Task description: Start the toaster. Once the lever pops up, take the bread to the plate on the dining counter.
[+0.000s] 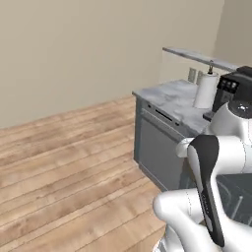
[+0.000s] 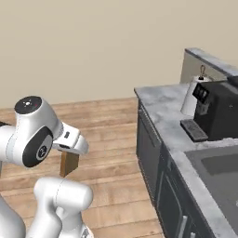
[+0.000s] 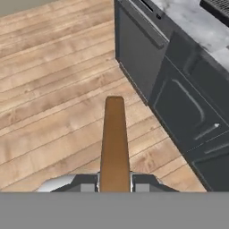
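Left base view: the white arm filled the lower right. Behind it stood a marble tabletop (image 1: 170,98) on grey cabinets, carrying a white paper-towel roll (image 1: 205,89) and a black coffee machine (image 1: 235,87). Bare wooden floor (image 1: 64,162) ran to the left.

Right base view: the arm was folded low at lower left, over the floor and well apart from the cabinets. A brown slab, the bread (image 2: 69,163), hung just beneath the wrist. The coffee machine (image 2: 218,109) and paper-towel roll (image 2: 191,96) sat on the tabletop (image 2: 162,111), with a dark sink basin (image 2: 218,172) nearer the camera.

Hand view: the claw (image 3: 114,182) was closed on the bread (image 3: 114,143), pinching its lower end; the slice projected forward, edge-on, above the floor. Dark cabinet fronts (image 3: 188,112) lay to the right.

Judgement: carrying stage, delivery not yet done.

Risks:
- The hold was only at one end, so a sharp swing or base jolt could pivot or shed the slice.
- The protruding end could strike the cabinet fronts if the turn ran tight.
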